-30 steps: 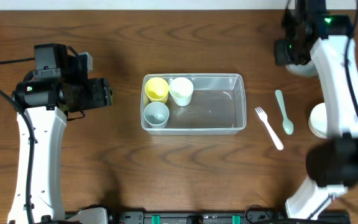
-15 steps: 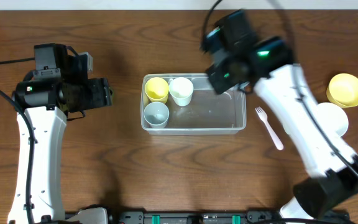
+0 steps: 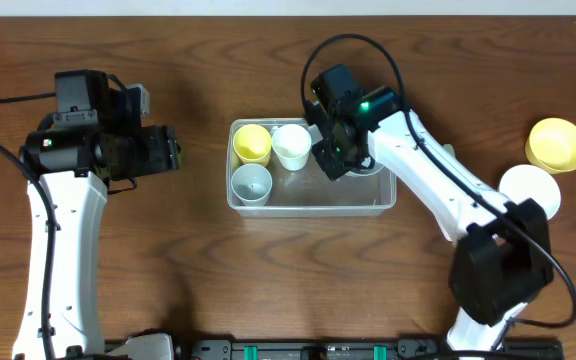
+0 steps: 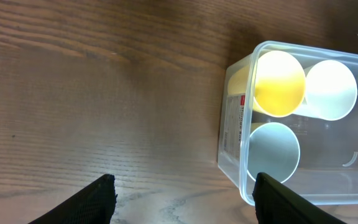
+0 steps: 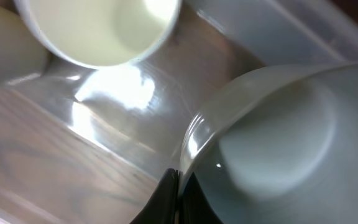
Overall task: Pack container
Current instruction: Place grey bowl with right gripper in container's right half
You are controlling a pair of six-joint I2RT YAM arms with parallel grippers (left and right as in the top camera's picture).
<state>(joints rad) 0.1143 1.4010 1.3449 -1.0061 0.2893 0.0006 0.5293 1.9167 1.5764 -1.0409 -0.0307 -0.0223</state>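
Over container (image 3: 308, 190) right end, your right jaws pinch bowl (image 5: 278, 143) rim; lower flat beside white cup (image 3: 291, 146), release. Left jaws wide.

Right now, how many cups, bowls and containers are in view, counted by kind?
Cups: 3 (yellow cup, white cup, grey cup, all inside the container)
Bowls: 3 (yellow bowl and white bowl on the table, grey bowl pinched at its rim by the right gripper)
Containers: 1 (container)
Total: 7
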